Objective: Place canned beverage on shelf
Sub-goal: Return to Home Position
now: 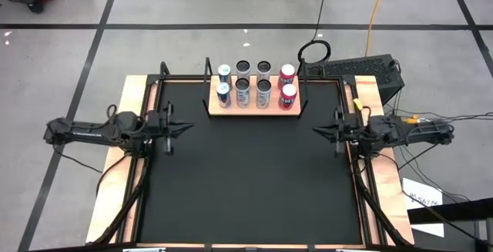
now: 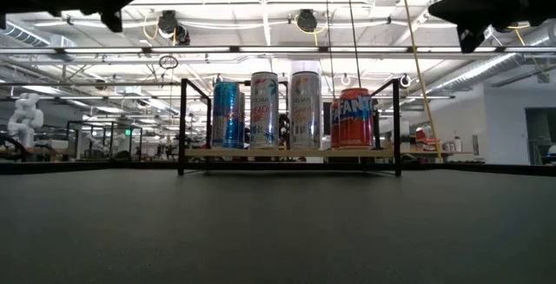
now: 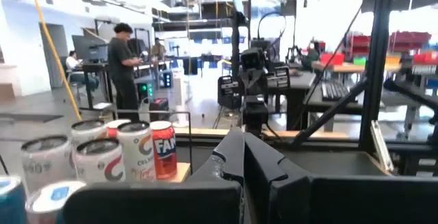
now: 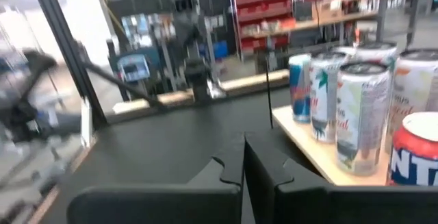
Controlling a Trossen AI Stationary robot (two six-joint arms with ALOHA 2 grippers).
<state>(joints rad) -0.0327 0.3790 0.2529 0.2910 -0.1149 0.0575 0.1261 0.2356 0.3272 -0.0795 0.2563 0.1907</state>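
The light-wood shelf (image 1: pixel 254 107) with black end rails stands at the table's far middle. Several cans stand upright on it in two rows: blue ones (image 1: pixel 224 94) at the left, white ones (image 1: pixel 243 92) in the middle, red ones (image 1: pixel 288 95) at the right. In the low view the cans (image 2: pixel 292 110) stand in a line on the board (image 2: pixel 287 153). My left gripper (image 1: pixel 189 127) is shut and empty at the table's left edge. My right gripper (image 1: pixel 315 132) is shut and empty at the right edge. Both hang above the mat, far from the shelf.
The black mat (image 1: pixel 250 175) covers the table between the arms. A black metal frame (image 1: pixel 162 78) runs along the table's sides. Cables and a black box (image 1: pixel 370 71) lie behind the far right corner. People stand in the room beyond (image 3: pixel 124 59).
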